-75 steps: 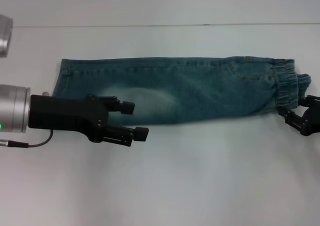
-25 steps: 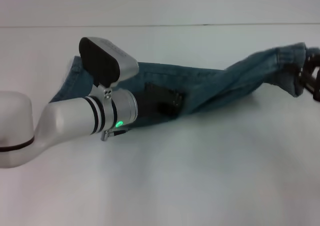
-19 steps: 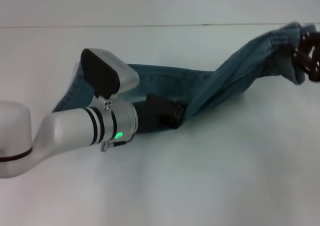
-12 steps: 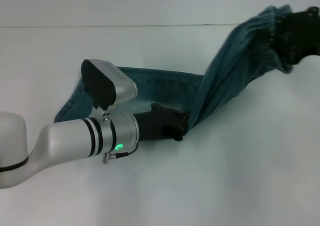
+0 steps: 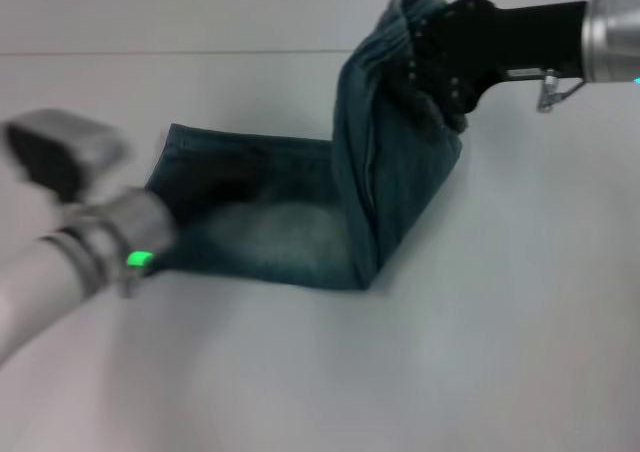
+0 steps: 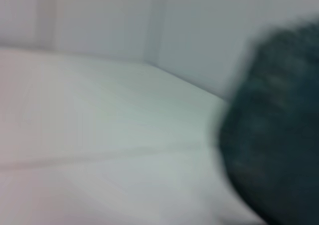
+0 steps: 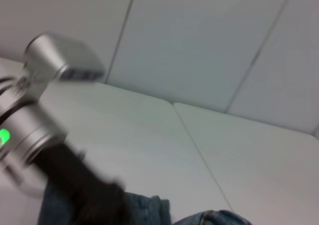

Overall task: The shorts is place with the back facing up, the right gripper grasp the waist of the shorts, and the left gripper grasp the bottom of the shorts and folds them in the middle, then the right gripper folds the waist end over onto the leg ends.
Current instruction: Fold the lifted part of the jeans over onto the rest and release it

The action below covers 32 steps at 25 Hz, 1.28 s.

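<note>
Evidently soft and limp, the jeans (image 5: 300,222) drape from the right gripper (image 5: 440,47), clamped on the waist (image 5: 410,22); left gripper (image 5: 175,207) state indeterminate.

Even, soft light falls across the white table (image 5: 480,352), no glare, only a faint shadow along the fold of the jeans (image 5: 300,222). The left arm (image 5: 70,222) smears into motion blur in the head view, its green light streaked. The left wrist view is heavily out of focus, the denim a dark smudge. In the right wrist view the silver cuff (image 7: 30,130) blurs too.
</note>
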{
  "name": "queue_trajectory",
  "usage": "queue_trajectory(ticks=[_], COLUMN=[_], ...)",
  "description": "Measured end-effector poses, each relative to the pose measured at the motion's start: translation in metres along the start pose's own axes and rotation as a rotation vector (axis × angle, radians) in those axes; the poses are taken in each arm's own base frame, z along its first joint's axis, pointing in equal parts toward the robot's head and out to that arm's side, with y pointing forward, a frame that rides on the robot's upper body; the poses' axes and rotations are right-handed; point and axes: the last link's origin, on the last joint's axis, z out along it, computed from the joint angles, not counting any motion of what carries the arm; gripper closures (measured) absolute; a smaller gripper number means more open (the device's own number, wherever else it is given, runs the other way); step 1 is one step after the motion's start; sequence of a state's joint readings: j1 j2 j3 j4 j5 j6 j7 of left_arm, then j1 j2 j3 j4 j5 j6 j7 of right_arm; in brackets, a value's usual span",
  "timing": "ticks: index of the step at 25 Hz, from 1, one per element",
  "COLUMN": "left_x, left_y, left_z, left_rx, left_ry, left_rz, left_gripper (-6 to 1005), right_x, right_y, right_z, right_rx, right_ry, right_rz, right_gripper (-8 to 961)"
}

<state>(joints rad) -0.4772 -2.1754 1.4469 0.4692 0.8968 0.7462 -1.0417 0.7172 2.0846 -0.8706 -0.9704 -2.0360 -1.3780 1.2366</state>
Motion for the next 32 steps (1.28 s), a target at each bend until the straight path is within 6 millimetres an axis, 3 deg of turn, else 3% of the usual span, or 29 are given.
queue_trajectory(ticks=[1, 2, 3, 6, 10, 13, 15, 22, 27, 32], left_x=[0.001, 0.004, 0.004, 0.0, -0.014, -0.026, -0.032, -0.047, -0.05, -0.048], left_y=[-0.014, -0.04, -0.04, -0.069, -0.081, -0.079, -0.076, -0.067, -0.066, -0.068], left_z=[-0.01, -0.033, -0.033, -0.078, -0.126, -0.147, -0.155, -0.164, -0.162, -0.158], left_rx=[0.058, 0.168, 0.168, 0.284, 0.366, 0.384, 0.382, 0.371, 0.367, 0.368], left_ry=[0.032, 0.103, 0.103, 0.228, 0.333, 0.367, 0.382, 0.383, 0.359, 0.346], left_rz=[-0.011, -0.041, -0.041, -0.104, -0.158, -0.184, -0.199, -0.237, -0.233, -0.22], left_gripper=[968, 966, 964, 959, 952, 947, 943, 931, 922, 913], right_x=[-0.004, -0.008, -0.013, -0.022, -0.03, -0.039, -0.044, -0.044, -0.045, -0.049], right_y=[-0.001, -0.002, -0.003, -0.003, -0.002, 0.004, 0.01, 0.037, 0.046, 0.053], right_z=[0.004, 0.01, 0.015, 0.032, 0.062, 0.084, 0.109, 0.146, 0.152, 0.143], right_rx=[-0.01, -0.025, -0.038, -0.079, -0.117, -0.146, -0.146, -0.197, -0.199, -0.214], right_ry=[0.003, 0.007, 0.01, 0.029, 0.083, 0.099, 0.126, 0.178, 0.162, 0.088], right_rz=[-0.013, -0.029, -0.046, -0.085, -0.151, -0.229, -0.304, -0.488, -0.512, -0.459], right_gripper=[825, 825, 825, 825, 825, 826, 826, 825, 700, 456])
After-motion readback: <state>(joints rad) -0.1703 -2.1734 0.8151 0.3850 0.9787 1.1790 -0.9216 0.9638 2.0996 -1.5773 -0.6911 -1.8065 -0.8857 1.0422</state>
